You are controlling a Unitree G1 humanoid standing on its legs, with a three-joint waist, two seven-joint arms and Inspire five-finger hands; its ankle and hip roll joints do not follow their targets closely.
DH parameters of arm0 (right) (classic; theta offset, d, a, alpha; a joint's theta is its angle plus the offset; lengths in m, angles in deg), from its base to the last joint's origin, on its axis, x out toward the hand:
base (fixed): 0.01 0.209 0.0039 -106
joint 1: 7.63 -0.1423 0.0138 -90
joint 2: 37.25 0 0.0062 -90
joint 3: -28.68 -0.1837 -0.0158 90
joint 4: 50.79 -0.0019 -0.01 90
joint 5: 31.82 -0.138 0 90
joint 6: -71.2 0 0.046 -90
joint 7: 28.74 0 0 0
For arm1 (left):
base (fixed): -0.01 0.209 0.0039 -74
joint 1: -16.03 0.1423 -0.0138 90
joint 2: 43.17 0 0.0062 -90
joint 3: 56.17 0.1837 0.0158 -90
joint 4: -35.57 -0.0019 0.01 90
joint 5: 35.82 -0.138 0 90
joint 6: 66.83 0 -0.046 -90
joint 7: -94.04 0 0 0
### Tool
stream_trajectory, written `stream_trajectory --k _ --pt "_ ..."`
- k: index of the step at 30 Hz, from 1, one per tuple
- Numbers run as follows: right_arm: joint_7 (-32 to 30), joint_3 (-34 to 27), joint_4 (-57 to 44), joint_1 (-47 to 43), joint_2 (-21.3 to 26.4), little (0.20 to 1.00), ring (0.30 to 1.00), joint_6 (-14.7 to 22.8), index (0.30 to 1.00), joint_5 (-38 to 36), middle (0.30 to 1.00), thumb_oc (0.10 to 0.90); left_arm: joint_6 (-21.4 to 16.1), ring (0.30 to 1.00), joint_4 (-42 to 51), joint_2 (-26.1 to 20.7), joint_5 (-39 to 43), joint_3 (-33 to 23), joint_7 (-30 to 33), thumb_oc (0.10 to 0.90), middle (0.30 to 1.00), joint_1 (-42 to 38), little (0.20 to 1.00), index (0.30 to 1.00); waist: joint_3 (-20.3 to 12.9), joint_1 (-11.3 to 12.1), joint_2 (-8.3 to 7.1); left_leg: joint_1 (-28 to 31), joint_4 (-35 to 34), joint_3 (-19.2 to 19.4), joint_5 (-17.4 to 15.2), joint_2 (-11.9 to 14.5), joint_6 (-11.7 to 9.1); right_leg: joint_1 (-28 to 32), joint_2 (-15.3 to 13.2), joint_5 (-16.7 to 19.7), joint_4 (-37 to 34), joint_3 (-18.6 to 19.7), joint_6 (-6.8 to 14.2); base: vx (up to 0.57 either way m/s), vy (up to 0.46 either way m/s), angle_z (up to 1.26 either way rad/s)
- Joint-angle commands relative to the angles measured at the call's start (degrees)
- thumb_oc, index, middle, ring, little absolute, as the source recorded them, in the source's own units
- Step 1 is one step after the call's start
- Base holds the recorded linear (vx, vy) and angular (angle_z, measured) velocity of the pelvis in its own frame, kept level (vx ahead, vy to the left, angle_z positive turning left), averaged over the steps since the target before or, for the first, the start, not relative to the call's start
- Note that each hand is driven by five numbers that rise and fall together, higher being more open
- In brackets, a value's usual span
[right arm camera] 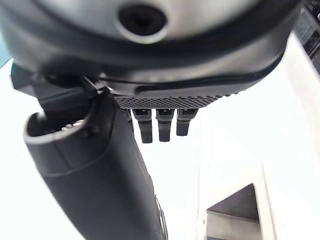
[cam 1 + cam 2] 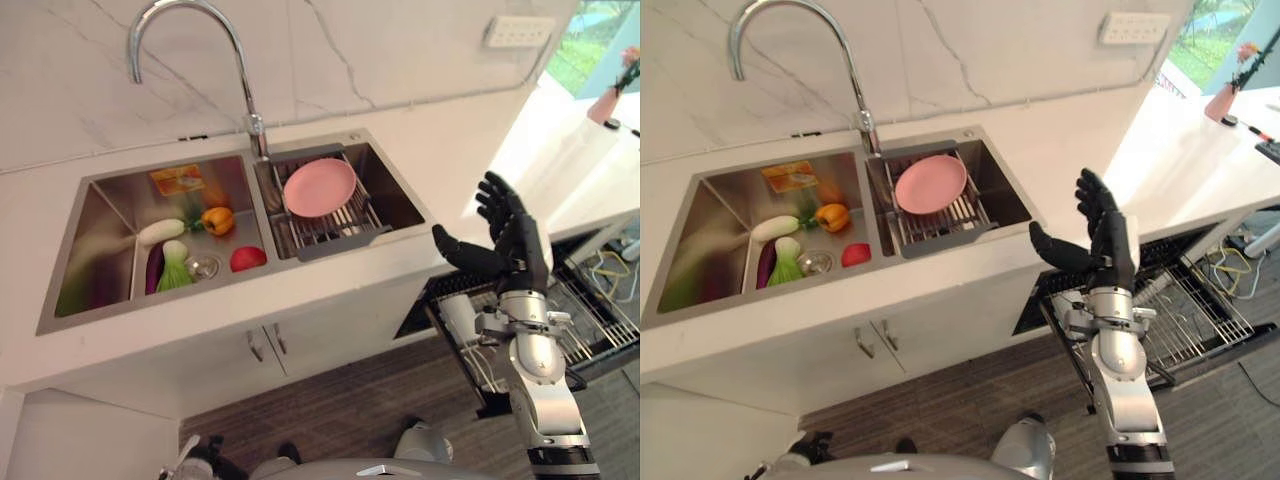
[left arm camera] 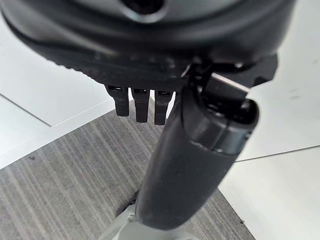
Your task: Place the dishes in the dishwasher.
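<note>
1. A double steel sink (image 2: 110,190) sits in a white countertop (image 2: 440,150), w/ a curved chrome faucet (image 2: 190,30) rising at the far edge between the two basins.
2. Right basin: a grey drying rack (image 2: 330,232) spans it, and a pink plate (image 2: 319,187) lies on the rack, tilted slightly.
3. Left basin holds veg: a yellow pepper (image 2: 218,220), a red tomato (image 2: 247,258), a white radish (image 2: 160,231), a purple eggplant (image 2: 154,268) and a green leafy veg (image 2: 176,268), all near the drain (image 2: 203,267).
4. Right hand (image 2: 510,240) is raised in the air at the right of the scene, near the counter's near edge and well apart from the plate. Fingers straight and spread, thumb out to the left; it holds nothing.
5. Below and right of that hand, the dishwasher's lower rack (image 2: 590,330) is pulled out over the wood-look floor (image 2: 360,410); a white cup (image 2: 460,315) stands at its left end.
6. Left hand (image 3: 145,105) shows in the left wrist view, hanging over floor beside white cabinet fronts; fingers relaxed, thumb extended, holding nothing.
7. A wall socket (image 2: 518,31) is on the marble backsplash at far right.
</note>
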Motion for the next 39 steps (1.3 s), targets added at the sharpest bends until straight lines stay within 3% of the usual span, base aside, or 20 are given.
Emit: stream_trajectory --k 1,3,4,7,10,16,32,39 --pt "3.7 -2.2 -3.4 -7.2 2.7 0.900 0.900 5.6 0.900 -5.7 0.900 0.800 -0.4 0.900 -1.2 -0.9 1.9 -2.0 -1.2 0.800 0.900 -3.3 0.900 0.900 -0.7 -0.8 -1.41 2.2 2.0 1.0 -6.0 0.0 -2.7 2.4 1.7 1.0 -8.0 7.2 2.9 0.16 -0.071 0.30" --pt "4.3 -1.5 -3.2 -7.1 3.2 0.900 0.900 5.3 0.900 -5.3 0.900 0.800 -0.4 0.900 -1.5 -0.8 2.1 -2.0 -1.7 0.800 0.900 -3.3 0.900 0.900 -1.4 -0.6 -2.06 2.0 2.3 0.7 -6.0 -0.4 -2.7 3.7 1.4 2.0 -9.0 6.8 2.9 0.17 -0.110 0.50" --pt "6.1 -1.3 -2.8 -5.8 4.2 0.900 0.900 4.0 0.900 -4.8 0.900 0.800 -0.5 0.900 -1.4 -0.3 2.1 -1.4 -2.9 0.800 0.900 -3.2 0.900 0.900 -3.1 -0.5 -2.39 2.2 2.9 0.0 -6.4 0.1 -3.2 5.5 2.6 1.2 -10.2 6.9 2.4 0.26 -0.176 0.47" --pt "7.4 -1.1 -1.8 -4.8 5.3 0.900 0.900 3.5 0.900 -4.6 0.900 0.800 -0.4 0.900 -0.6 0.1 2.4 -1.0 -3.2 0.800 0.900 -2.5 0.900 0.900 -4.4 -0.2 -2.02 2.3 2.9 -0.2 -6.0 1.0 -3.8 7.1 3.4 1.0 -11.4 5.5 2.1 0.16 -0.128 0.33" --pt "9.3 -0.7 1.7 -4.2 8.7 0.900 0.900 1.7 0.900 0.3 0.900 0.800 -0.1 0.900 0.5 1.0 2.5 0.2 -4.7 0.800 0.900 -2.1 0.900 0.900 -5.7 0.2 -1.55 2.7 2.1 -0.6 -5.4 2.5 -4.8 9.5 5.2 0.1 -13.8 4.3 1.5 0.11 -0.093 0.13" --pt "10.2 2.2 7.6 -8.0 12.9 0.900 0.900 0.9 0.900 8.4 0.900 0.800 0.0 0.900 1.6 1.3 -0.4 3.3 -6.8 0.800 0.900 -2.0 0.900 0.900 -6.6 1.2 -1.06 4.0 0.3 -0.2 -5.1 2.7 -5.1 11.9 6.4 -0.4 -15.9 4.0 1.0 0.07 -0.025 0.09" --pt "6.7 9.3 15.2 -18.6 15.7 0.900 0.900 -0.1 0.900 22.4 0.900 0.800 0.0 0.900 0.0 0.9 -2.1 5.1 -6.5 0.800 0.900 -2.3 0.900 0.900 -6.4 3.8 -0.69 3.1 0.3 -2.2 -5.5 1.5 -4.3 12.9 5.0 -0.8 -15.0 2.5 0.9 0.01 0.000 0.02" --pt "5.9 11.7 18.9 -22.3 17.1 0.900 0.900 -0.7 0.900 24.3 0.900 0.800 0.1 0.900 -1.0 0.7 -2.4 5.4 -6.1 0.800 0.900 -1.9 0.900 0.900 -6.7 5.2 -0.94 2.5 0.3 -3.1 -5.3 1.2 -4.2 13.6 4.5 -0.7 -15.0 1.0 1.0 0.00 0.001 0.15"
